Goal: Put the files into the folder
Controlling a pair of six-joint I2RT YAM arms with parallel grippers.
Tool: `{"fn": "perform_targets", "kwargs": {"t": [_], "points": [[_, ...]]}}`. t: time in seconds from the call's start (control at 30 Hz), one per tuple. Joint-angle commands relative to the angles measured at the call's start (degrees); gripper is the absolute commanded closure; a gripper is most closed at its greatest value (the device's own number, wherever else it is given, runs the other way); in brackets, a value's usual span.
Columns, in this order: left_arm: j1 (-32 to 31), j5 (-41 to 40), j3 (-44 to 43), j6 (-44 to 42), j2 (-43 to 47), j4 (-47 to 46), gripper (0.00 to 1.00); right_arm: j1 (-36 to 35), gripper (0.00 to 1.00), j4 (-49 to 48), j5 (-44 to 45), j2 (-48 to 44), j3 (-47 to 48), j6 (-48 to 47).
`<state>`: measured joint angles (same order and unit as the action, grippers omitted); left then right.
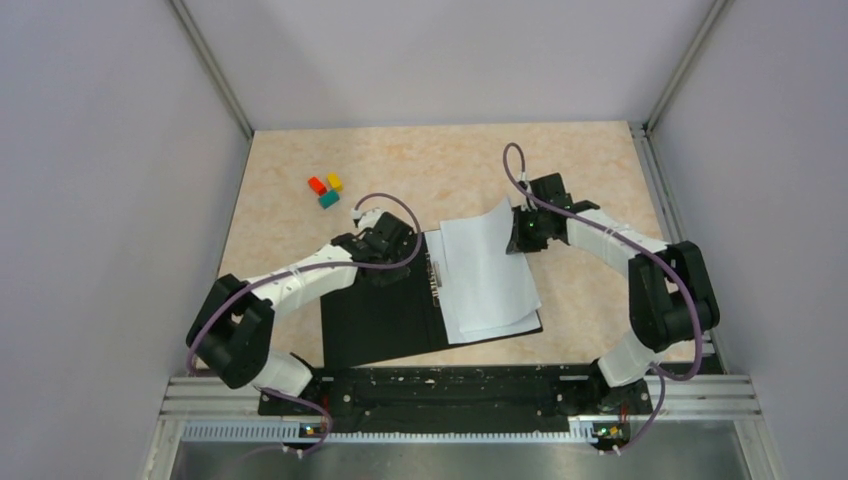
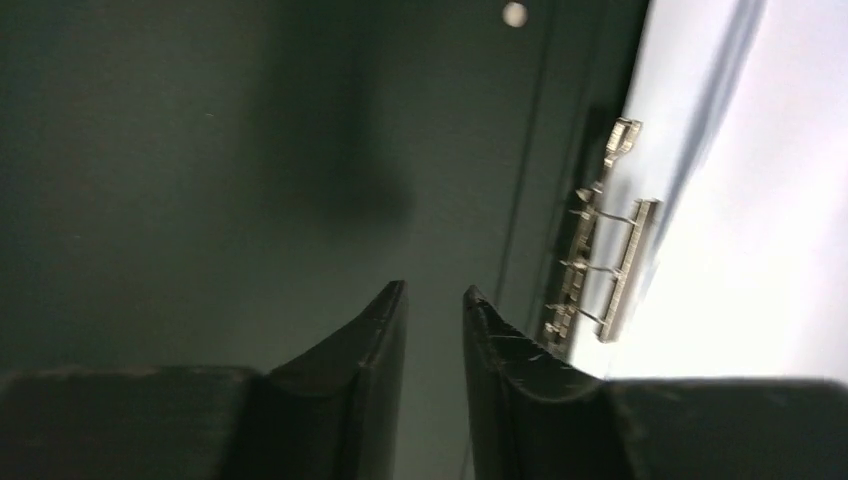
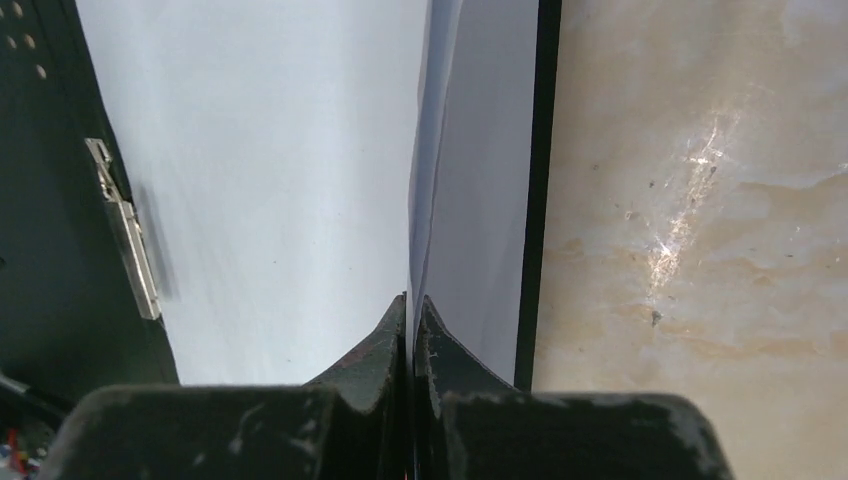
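The folder [image 1: 385,320] lies open and flat, black inside up, with its metal spine clip [image 1: 434,272] down the middle. The two white files [image 1: 488,285] lie on its right half. My right gripper [image 1: 522,232] is shut on the far right corner of the top sheet [image 3: 300,170], which is lifted and curled; the lower sheet [image 3: 490,170] lies flat under it. My left gripper [image 1: 392,248] hovers over the folder's left half [image 2: 200,180] by the clip [image 2: 600,260]. Its jaws stand a little apart with nothing between them.
Three small blocks, red [image 1: 316,185], yellow [image 1: 335,182] and teal [image 1: 328,199], sit on the beige table at the far left. Grey walls enclose the table on three sides. The arms' base rail [image 1: 450,385] runs along the near edge.
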<state>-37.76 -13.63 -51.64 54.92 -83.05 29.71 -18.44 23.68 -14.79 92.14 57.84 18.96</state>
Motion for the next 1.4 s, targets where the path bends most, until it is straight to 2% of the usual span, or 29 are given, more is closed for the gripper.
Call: {"fn": "perform_targets", "kwargs": {"t": [0.0, 0.07, 0.17, 0.27, 0.67, 0.9, 1.37], "points": [[0.77, -5.12, -0.31, 1.24, -2.72, 1.5, 0.73, -3.3, 1.0, 2.0, 8.47, 0.74, 3.47, -3.32], [0.92, -4.05, -1.01, 0.76, -4.46, 0.74, 0.79, -4.79, 1.0, 2.8, 10.94, 1.27, 3.79, -3.4], [0.93, -2.63, -1.8, 0.46, -6.6, -0.46, 0.85, -5.64, 1.0, 1.89, 9.87, 0.82, 2.83, -2.06], [0.93, -2.06, -2.52, 0.14, -7.83, -0.89, 0.87, -6.46, 1.0, 1.19, 9.54, 0.84, 2.47, -1.55], [1.14, -0.8, -4.24, -0.51, -11.89, -1.32, 0.89, -9.49, 1.0, 0.32, 8.21, -0.54, 2.24, 0.97], [1.53, -0.27, -4.44, -0.88, -12.0, -1.64, 0.9, -9.68, 1.0, -1.52, 8.79, -1.04, 0.6, 5.12], [2.1, 0.85, -4.35, -1.21, -12.09, -2.03, 0.91, -10.39, 1.0, -1.85, 10.74, -2.26, -1.75, 7.61]]}}
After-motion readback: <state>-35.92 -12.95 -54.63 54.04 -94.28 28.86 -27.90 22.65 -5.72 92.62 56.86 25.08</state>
